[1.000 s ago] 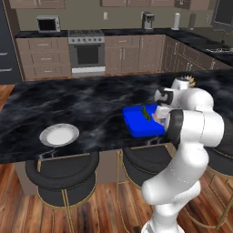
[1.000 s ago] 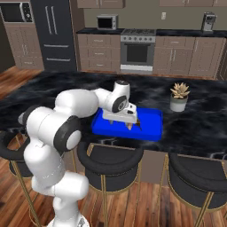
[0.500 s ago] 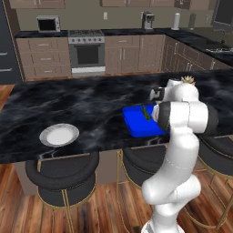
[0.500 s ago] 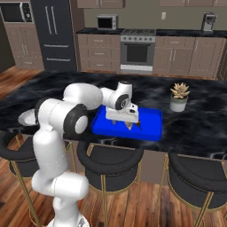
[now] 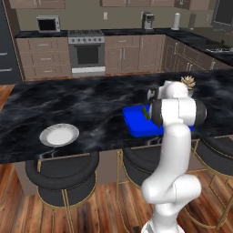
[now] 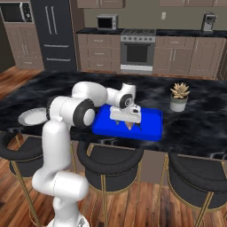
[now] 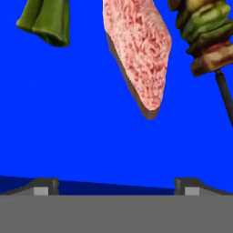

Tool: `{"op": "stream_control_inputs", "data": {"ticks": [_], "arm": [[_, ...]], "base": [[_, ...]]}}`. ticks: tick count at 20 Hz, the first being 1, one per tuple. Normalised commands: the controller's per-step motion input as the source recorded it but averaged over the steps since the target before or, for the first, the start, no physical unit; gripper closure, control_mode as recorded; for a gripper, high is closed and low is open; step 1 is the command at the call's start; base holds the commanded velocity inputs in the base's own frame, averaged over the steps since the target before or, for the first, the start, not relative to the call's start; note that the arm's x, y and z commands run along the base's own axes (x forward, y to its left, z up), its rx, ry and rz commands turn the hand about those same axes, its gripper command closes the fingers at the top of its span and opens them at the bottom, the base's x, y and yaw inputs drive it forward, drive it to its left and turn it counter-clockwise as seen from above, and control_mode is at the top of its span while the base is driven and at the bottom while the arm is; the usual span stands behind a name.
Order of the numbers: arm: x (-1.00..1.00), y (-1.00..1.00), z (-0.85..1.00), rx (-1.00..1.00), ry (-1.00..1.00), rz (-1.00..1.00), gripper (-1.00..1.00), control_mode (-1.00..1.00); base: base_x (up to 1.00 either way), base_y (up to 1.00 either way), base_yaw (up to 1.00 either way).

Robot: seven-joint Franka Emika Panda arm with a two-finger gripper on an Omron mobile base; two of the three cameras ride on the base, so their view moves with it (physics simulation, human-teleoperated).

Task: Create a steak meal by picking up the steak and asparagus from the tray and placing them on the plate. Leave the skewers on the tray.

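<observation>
In the hand view the pinkish-red steak (image 7: 136, 50) lies on the blue tray (image 7: 68, 118), straight ahead of my gripper (image 7: 116, 185). The gripper is open, its two tips wide apart and short of the meat, with nothing between them. Dark green asparagus (image 7: 45, 20) lies at the upper left, and a skewer (image 7: 207, 36) with brown and green chunks at the upper right. From the right base view the gripper (image 6: 126, 119) hangs low over the tray (image 6: 150, 129). The round white-grey plate (image 5: 58, 135) sits far to the left on the counter, apart from the tray (image 5: 134, 128).
A small potted plant (image 6: 178, 96) stands on the black marble counter (image 6: 195, 133) just right of the tray. Black bar stools (image 6: 111, 153) line the counter's near edge. The plate (image 6: 32, 116) lies near the counter's left end.
The arm's elbow and forearm have swung round while the hand stays low over the tray. The jaws stay open. Nothing on the tray has moved.
</observation>
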Motion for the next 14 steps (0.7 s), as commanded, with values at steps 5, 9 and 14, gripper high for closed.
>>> {"op": "stream_control_inputs", "data": {"ticks": [5,9,14], "arm": [[0.34,-0.12,-0.27,0.01,0.05,0.01,-1.00,-1.00],[0.31,-0.04,-0.30,0.00,0.03,0.01,-1.00,-1.00],[0.29,0.00,-0.29,0.00,0.02,0.00,-1.00,-1.00]], "base": [[0.00,0.00,0.00],[0.00,0.00,0.00],[0.00,0.00,0.00]]}}
